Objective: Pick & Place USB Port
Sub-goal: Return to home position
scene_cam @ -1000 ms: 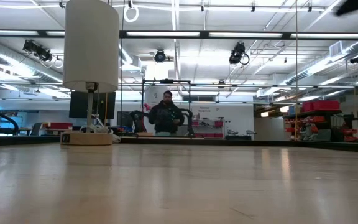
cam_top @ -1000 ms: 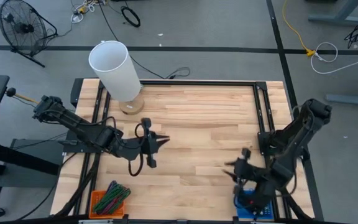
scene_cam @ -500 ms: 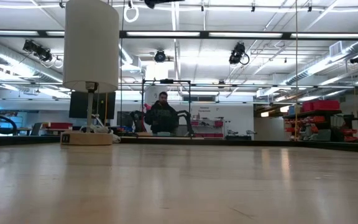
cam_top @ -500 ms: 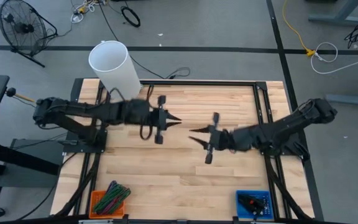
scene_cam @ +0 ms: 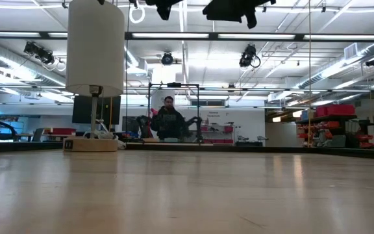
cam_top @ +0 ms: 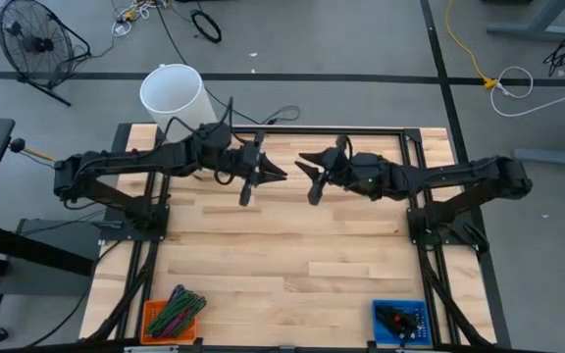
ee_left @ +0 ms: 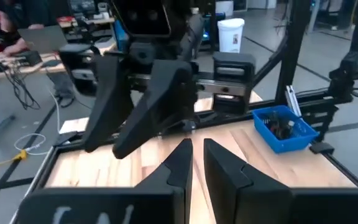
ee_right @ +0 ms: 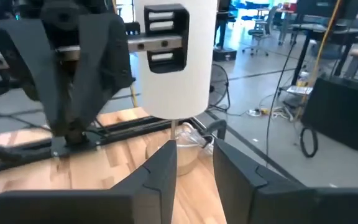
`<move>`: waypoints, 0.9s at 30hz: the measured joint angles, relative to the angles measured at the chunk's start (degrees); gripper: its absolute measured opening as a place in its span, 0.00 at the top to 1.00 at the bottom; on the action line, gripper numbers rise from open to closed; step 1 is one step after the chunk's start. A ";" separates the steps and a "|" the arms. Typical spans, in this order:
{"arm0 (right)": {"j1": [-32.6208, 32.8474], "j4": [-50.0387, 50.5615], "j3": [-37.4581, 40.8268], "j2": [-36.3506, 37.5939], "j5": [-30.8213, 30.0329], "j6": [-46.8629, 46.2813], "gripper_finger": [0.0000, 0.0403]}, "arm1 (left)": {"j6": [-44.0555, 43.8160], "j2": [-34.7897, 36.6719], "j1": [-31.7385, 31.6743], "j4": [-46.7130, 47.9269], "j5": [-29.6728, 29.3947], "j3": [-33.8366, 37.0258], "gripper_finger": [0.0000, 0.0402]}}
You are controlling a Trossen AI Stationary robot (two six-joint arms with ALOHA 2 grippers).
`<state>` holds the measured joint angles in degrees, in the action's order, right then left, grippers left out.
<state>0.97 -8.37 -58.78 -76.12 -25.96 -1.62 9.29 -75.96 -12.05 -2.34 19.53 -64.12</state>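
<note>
White lampshade (cam_top: 173, 91); orange bin (cam_top: 150, 326), green patterned cables (cam_top: 177, 311); blue bin (cam_top: 379, 316), black cable (cam_top: 398, 320); pale wood table (cam_top: 292, 245).

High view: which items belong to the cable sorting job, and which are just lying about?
Job:
orange bin with green patterned cables
blue bin with black cable
left gripper and right gripper, both above the table

Lying about:
white lamp
fan
loose cords beyond the table

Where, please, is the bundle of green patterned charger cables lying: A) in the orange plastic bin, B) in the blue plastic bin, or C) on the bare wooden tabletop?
A: the high view shows the bundle of green patterned charger cables resting inside the orange plastic bin.
</note>
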 joint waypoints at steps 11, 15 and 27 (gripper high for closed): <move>-0.17 -0.14 -0.01 0.02 -0.02 -2.43 0.74 | -10.42 0.00 0.39 -0.10 -1.05 0.00 0.89; -0.15 -0.15 -0.01 0.02 0.00 -2.43 0.74 | -10.21 0.00 0.39 -0.04 -1.06 0.00 0.89; -1.55 -18.14 17.15 7.41 1.51 -2.39 0.74 | -10.20 0.16 0.39 0.18 -1.95 0.00 0.89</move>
<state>-0.58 -26.50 -41.63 -68.71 -24.45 -4.01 -0.90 -75.80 -11.66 -2.16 17.59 -64.12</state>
